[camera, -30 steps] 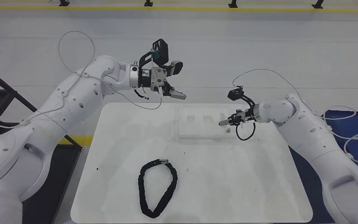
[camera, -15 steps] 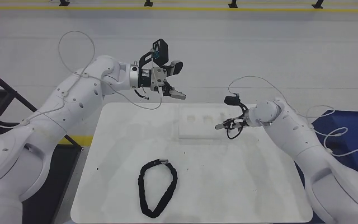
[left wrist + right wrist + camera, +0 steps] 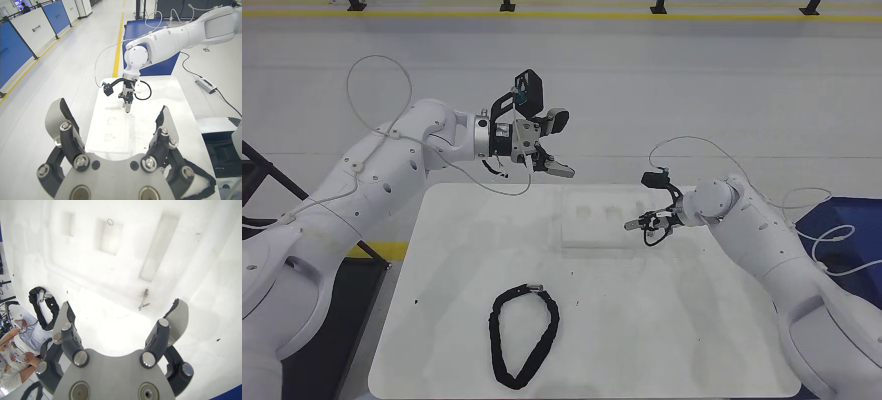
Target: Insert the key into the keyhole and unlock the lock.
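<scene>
Right gripper: jaws spread wide with nothing between them; it hangs low over the table, pads angled down and forward, which I judge suits a pinch on something small and flat; ribbed black pads on pale metal fingers.
Key: just ahead of the right gripper's fingertips, nearer one finger than the other; it stands up from the foam tray with one end stuck in the tray's top near its edge; thin, slender grey metal; standing up, it offers a free upper end to bite, so the pick probably has to catch it there.
Foam tray: beneath the key; a white, grainy block with a rounded rim and three rectangular recesses, likely cut to seat small parts; one recess holds a thin wire ring.
Table: beneath the right gripper; white, smooth, faintly glossy, with rounded corners.
Chain lock: well apart from the right gripper, off to one side on the robot's side of the tray; a closed loop in a crinkled black fabric sleeve, joined at a bright metal cylinder; I cannot make out the keyhole; it lies loose, so I judge it will need steadying when the key goes in.
Left gripper: across the tray from the right gripper and raised above the table's far edge; jaws wide, empty; probably parked clear of the pick.
</scene>
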Robot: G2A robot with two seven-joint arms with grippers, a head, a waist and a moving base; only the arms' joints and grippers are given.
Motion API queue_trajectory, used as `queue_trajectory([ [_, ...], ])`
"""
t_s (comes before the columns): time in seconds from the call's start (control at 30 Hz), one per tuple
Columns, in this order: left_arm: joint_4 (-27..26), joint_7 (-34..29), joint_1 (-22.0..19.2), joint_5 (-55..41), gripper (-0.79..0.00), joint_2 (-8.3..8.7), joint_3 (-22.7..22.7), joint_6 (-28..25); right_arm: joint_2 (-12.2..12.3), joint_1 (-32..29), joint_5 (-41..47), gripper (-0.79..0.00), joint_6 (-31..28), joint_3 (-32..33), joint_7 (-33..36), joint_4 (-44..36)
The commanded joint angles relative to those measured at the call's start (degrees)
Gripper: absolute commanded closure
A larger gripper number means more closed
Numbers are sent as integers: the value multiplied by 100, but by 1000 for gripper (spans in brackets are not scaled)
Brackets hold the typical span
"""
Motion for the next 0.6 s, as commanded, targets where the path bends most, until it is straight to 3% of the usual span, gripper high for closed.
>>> queue_trajectory([
  [0.0,0,0,0,0,-785,0,0,0,0,0,0,-785,0,0,0,0],
  [0.07,0,0,0,0,-785,0,0,0,4,-6,-105,-785,157,-12,-121,30],
  [0.17,0,0,0,0,-785,0,0,0,-14,-21,-607,-785,863,-123,-322,-319],
  [0.33,0,0,0,0,-785,0,0,0,-5,-107,-996,-785,1733,-159,-181,-819],
  [0.57,0,0,0,0,-785,0,0,0,29,-232,-1232,-785,2214,-94,100,-1254],
])
